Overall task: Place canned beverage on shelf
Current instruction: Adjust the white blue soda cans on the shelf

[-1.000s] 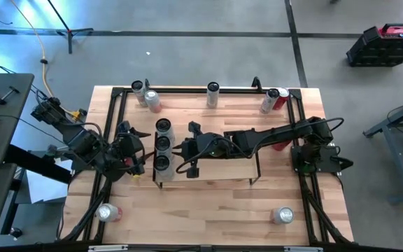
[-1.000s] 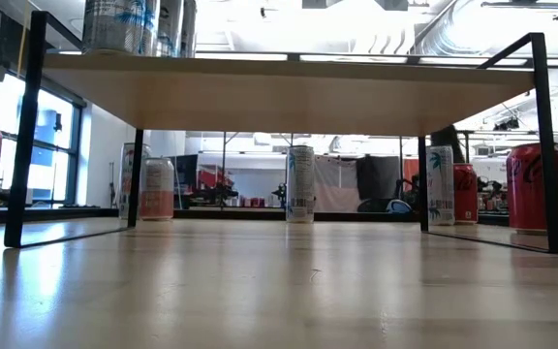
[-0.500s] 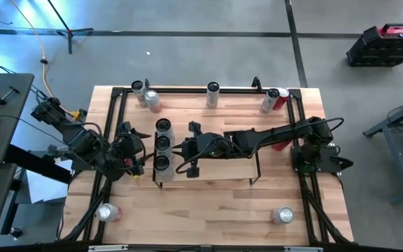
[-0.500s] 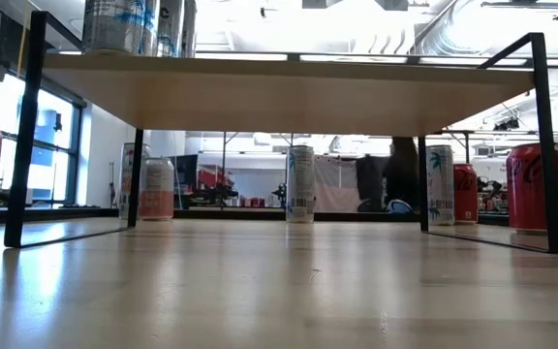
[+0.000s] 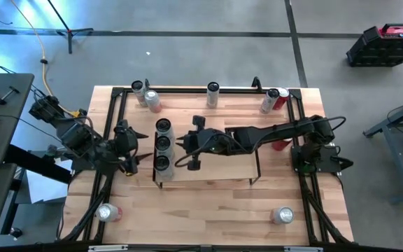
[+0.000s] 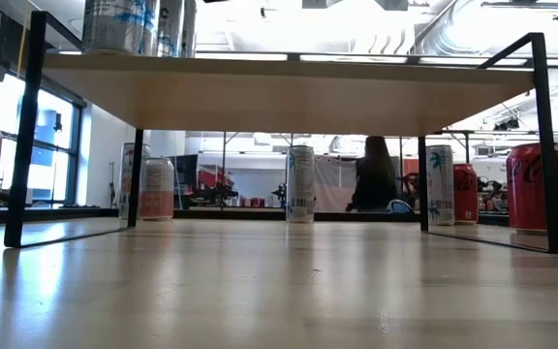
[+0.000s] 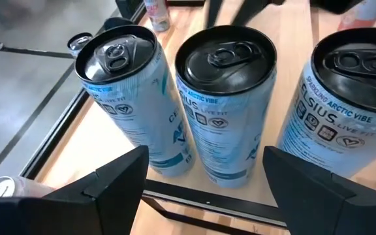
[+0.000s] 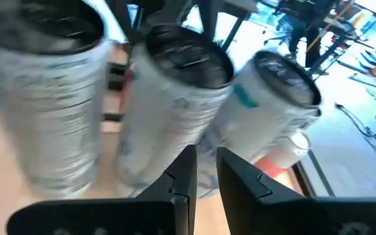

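Note:
The shelf (image 5: 219,164) stands mid-table, a light-wood board on black wire frames. Three pale blue cans (image 5: 163,144) stand upright in a row on its left end, also seen in the left wrist view (image 7: 224,111) and in the low view (image 6: 114,24). My left gripper (image 5: 140,150) is open just left of the row, fingers (image 7: 119,179) short of the cans and touching none. My right gripper (image 5: 180,145) hovers over the shelf right of the row, shut and empty (image 8: 205,156).
More cans stand along the table's far edge (image 5: 212,94), (image 5: 268,101), (image 5: 138,87), with a red one (image 5: 280,96). Two cans are near the front corners (image 5: 107,212), (image 5: 283,215). Black rails (image 5: 187,89) edge the tabletop. A person (image 6: 374,174) shows in the room behind.
My right gripper has turned at the wrist above the shelf, staying shut in place. My left arm has barely moved, its gripper still open beside the cans. The cans have not moved. A person has walked into the low view behind the table.

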